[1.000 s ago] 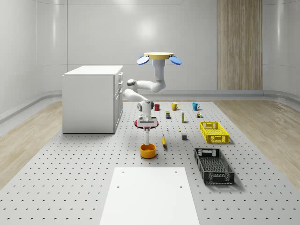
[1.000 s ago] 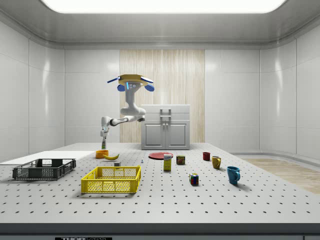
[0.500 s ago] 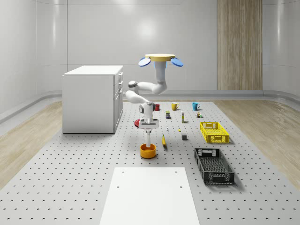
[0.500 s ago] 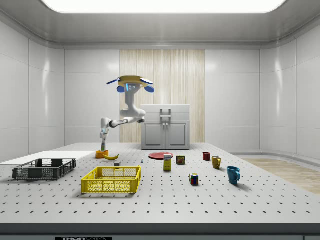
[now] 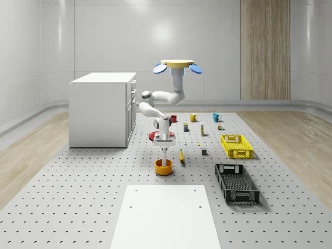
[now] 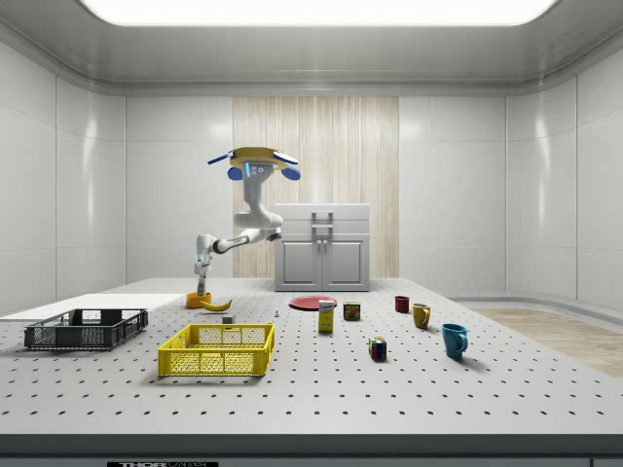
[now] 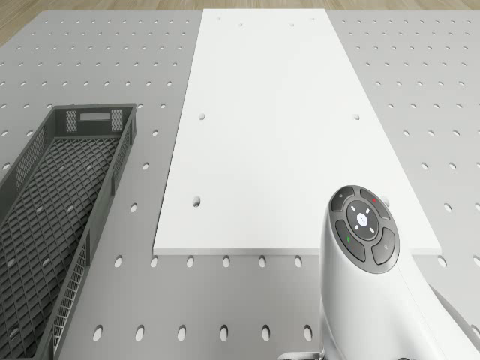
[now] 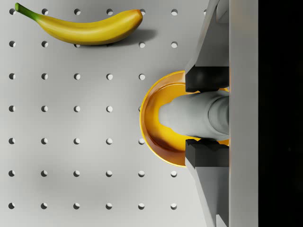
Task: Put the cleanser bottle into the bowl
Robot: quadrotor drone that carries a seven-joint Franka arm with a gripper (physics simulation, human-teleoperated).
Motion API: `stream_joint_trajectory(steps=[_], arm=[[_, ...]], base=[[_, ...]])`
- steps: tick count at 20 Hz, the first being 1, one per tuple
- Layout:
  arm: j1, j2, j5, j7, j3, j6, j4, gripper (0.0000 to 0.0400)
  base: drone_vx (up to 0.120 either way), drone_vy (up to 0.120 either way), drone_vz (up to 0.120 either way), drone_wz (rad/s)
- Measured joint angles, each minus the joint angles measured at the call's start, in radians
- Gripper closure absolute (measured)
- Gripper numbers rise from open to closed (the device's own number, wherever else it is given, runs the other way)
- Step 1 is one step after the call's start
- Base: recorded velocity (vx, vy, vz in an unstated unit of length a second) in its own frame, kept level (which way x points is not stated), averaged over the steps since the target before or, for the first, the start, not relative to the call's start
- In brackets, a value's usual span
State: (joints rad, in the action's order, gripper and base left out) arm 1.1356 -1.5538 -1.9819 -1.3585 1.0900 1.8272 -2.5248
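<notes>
Hovering above the tabletop (image 5: 78,181) over the bowl (image 5: 163,167). Fingers (image 8: 206,79) clamped on the cleanser bottle (image 8: 199,116), held upright over the bowl's mouth. Likely risk: releasing too high, tipping the bottle over the rim toward the banana (image 8: 80,27).

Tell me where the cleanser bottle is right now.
In the whole-scene view the cleanser bottle hangs upright in the gripper directly over the orange bowl, with the banana just to its right.
</notes>
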Motion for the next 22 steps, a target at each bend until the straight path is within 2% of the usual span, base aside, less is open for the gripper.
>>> stream_joint_trajectory(steps=[7, 10, 13, 17, 22], arm=[[0.021, 0.021, -0.048, -0.003, -0.053, 0.027, 0.038, 0.0257], [0.024, 0.027, -0.057, -0.004, -0.063, 0.032, 0.047, 0.0132], [0.021, 0.025, -0.051, -0.003, -0.056, 0.026, 0.041, 0.0062], [0.011, 0.020, -0.034, -0.002, -0.035, 0.013, 0.025, 0.0023], [0.005, 0.017, -0.024, -0.001, -0.024, 0.005, 0.016, 0.0007]], base=[[0.000, 0.000, 0.000, 0.000], [0.000, 0.000, 0.000, 0.000], [0.000, 0.000, 0.000, 0.000], [0.000, 0.000, 0.000, 0.000], [0.000, 0.000, 0.000, 0.000]])
